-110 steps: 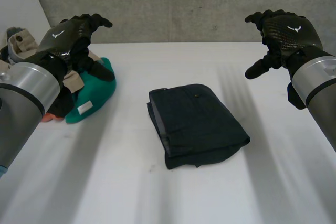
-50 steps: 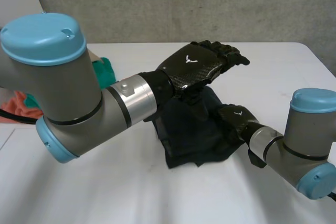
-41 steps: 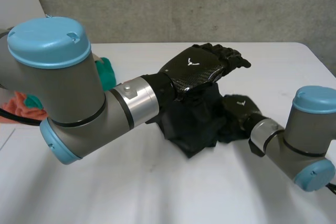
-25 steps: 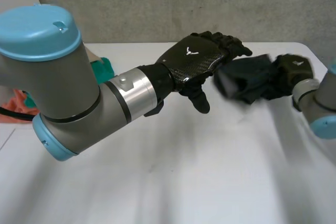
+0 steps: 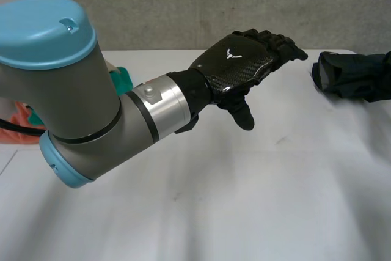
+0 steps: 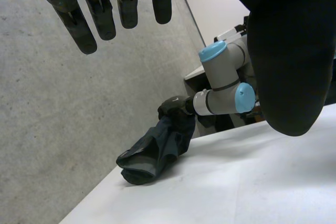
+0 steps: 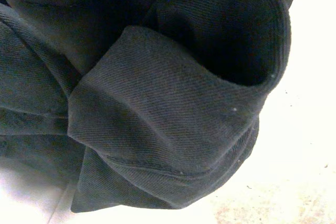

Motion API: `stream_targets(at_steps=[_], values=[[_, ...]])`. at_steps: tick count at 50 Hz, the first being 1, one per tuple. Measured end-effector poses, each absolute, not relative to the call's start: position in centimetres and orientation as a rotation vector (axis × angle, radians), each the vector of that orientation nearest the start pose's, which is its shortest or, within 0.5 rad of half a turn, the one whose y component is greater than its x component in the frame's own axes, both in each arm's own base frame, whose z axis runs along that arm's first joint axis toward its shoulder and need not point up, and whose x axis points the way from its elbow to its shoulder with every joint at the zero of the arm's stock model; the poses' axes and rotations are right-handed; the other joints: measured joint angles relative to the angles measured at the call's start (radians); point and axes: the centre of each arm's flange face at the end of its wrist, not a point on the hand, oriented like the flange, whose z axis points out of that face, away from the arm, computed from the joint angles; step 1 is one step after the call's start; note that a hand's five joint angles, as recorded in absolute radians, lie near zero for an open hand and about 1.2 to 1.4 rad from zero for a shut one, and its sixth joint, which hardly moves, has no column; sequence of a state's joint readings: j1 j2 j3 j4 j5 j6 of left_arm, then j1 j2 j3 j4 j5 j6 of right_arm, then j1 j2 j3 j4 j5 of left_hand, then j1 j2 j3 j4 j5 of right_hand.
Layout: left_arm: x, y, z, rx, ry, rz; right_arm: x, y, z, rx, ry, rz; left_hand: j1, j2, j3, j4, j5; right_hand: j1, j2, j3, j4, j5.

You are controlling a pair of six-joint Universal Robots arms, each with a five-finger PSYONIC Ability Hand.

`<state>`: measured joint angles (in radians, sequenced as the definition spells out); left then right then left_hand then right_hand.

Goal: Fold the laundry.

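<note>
Your dark garment [image 5: 351,77] sits bunched at the far edge of the counter [image 5: 214,200], well apart from the left hand [image 5: 235,65] and out past its fingertips. The head camera cuts part of it off. From the left wrist you see the right hand [image 6: 176,109] on top of the bundle, which rises to meet it, but you cannot tell whether that hand grips the cloth. Close up, folded twill layers lie under the right palm, one fold gaping open. Your left hand's fingers [image 6: 105,9] are straight and released, thumb hanging down, above bare counter. A white forked mark shows on the back of that hand. Between its fingertips and the garment you have open counter. Behind the left arm, a teal cloth [image 5: 121,79] and an orange cloth [image 5: 21,120] are mostly hidden
</note>
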<state>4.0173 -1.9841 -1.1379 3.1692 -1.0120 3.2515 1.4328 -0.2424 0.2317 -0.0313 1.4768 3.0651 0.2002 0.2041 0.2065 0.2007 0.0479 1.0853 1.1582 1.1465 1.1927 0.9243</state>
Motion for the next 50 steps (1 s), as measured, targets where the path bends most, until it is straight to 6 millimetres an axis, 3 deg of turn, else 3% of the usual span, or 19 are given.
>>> stream_targets(at_steps=[3,8,10,18,25,30,33,35,36,40,41,42,45,50], values=[[-39.0,-18.6,29.7,-1.132,-1.358,1.555,6.2,-55.9,13.1,-0.037,2.243,-2.329,0.0,0.0,0.0,0.0,0.0,-0.06,-0.079,-0.077,-0.082,-0.064],[-39.1,-18.5,29.6,-1.136,-1.358,1.548,6.2,-55.7,12.8,-0.03,2.272,-2.321,0.0,0.0,0.0,0.0,0.0,-0.797,-0.861,-0.832,-0.862,-0.802],[-39.2,-18.4,29.5,-1.137,-1.357,1.546,6.2,-55.5,12.8,-0.034,2.289,-2.318,0.0,0.0,0.0,0.0,0.0,-0.855,-0.926,-0.911,-0.953,-0.868],[-39.2,-18.1,29.6,-1.138,-1.354,1.541,5.9,-53.9,14.6,-0.165,2.452,-2.35,0.0,0.0,0.0,0.0,0.0,-0.871,-0.95,-0.945,-0.991,-0.883],[-39.2,-18.2,29.5,-1.125,-1.374,1.557,5.6,-51.7,19.1,-0.422,2.605,-2.566,0.0,0.0,0.0,0.0,0.0,-0.871,-0.95,-0.945,-0.991,-0.883],[-39.0,-18.6,29.3,-1.098,-1.419,1.591,6.1,-49.8,23.1,-0.527,2.446,-2.808,0.0,0.0,0.0,0.0,0.0,-0.871,-0.95,-0.945,-0.991,-0.883],[-38.9,-18.9,29.3,-1.081,-1.443,1.611,7.4,-48.1,24.6,-0.647,2.232,-2.91,0.0,0.0,0.0,0.0,0.0,-0.871,-0.95,-0.945,-0.991,-0.883],[-38.9,-19.0,29.3,-1.078,-1.447,1.615,7.8,-47.7,24.7,-0.681,2.184,-2.921,0.0,0.0,0.0,0.0,0.0,-0.871,-0.95,-0.945,-0.991,-0.883],[-38.7,-19.4,29.5,-1.055,-1.468,1.646,9.7,-45.9,25.1,-0.838,1.987,-2.93,0.0,0.0,0.0,0.0,0.0,-0.871,-0.95,-0.945,-0.991,-0.883],[-37.7,-21.4,30.3,-0.975,-1.53,1.755,14.5,-41.4,24.6,-1.129,1.701,-2.785,0.0,0.0,0.0,0.0,0.0,-0.871,-0.95,-0.945,-0.991,-0.883],[-37.5,-21.7,30.4,-0.964,-1.537,1.769,14.7,-41.1,24.6,-1.14,1.693,-2.774,0.0,0.0,0.0,0.0,0.0,-0.871,-0.95,-0.945,-0.991,-0.883],[-36.6,-23.2,30.8,-0.91,-1.578,1.835,16.7,-39.0,23.9,-1.228,1.634,-2.664,0.0,0.0,0.0,0.0,0.0,-0.871,-0.95,-0.945,-0.991,-0.883],[-34.0,-27.0,31.3,-0.792,-1.677,1.975,19.1,-35.8,22.6,-1.317,1.613,-2.467,0.0,0.0,0.0,0.0,0.0,-0.871,-0.95,-0.945,-0.991,-0.883],[-27.4,-34.2,31.0,-0.628,-1.891,2.215,22.0,-30.5,20.1,-1.377,1.727,-2.072,0.0,0.0,0.0,0.0,0.0,-0.871,-0.95,-0.945,-0.991,-0.883]])
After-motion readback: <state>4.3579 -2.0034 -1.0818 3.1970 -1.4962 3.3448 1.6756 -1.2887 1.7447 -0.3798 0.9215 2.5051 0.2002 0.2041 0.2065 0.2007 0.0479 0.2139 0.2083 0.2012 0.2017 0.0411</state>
